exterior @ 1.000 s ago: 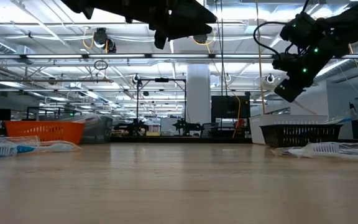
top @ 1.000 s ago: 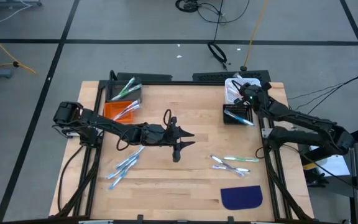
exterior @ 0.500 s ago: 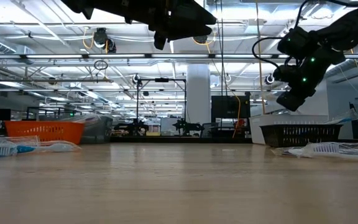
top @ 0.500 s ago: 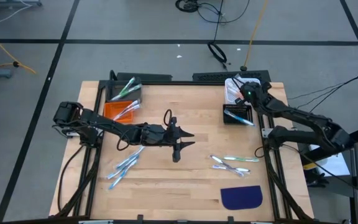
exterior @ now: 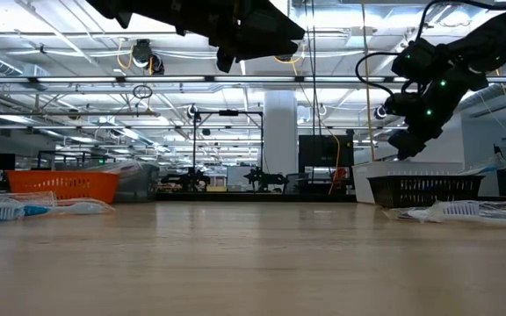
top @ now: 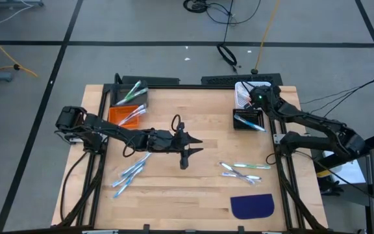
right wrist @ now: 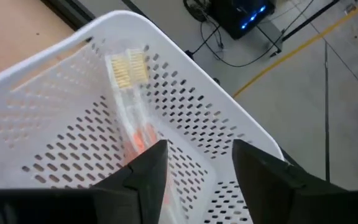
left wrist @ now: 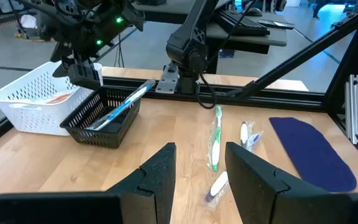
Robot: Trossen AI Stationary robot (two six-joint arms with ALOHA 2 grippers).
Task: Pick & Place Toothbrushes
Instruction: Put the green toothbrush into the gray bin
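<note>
My right gripper (top: 253, 97) hangs open over the white bin (top: 242, 86) at the table's far right. In its wrist view an orange-and-clear toothbrush (right wrist: 132, 106) lies inside that bin, on its perforated wall and floor, clear of the open fingers (right wrist: 194, 168). A blue toothbrush (top: 247, 121) lies slanted in the black bin (top: 247, 117), its end over the rim. More toothbrushes lie flat on the table at the left (top: 130, 171) and right (top: 242, 170). My left gripper (top: 188, 156) hovers open over the table's middle, holding nothing (left wrist: 197, 174).
An orange bin (top: 124, 116) and a dark bin with green toothbrushes (top: 130, 95) stand at the far left. A dark blue half-round mat (top: 252, 206) lies near the front right. Bare wood stretches between the two toothbrush groups.
My right gripper has come down a little above the white bin.
</note>
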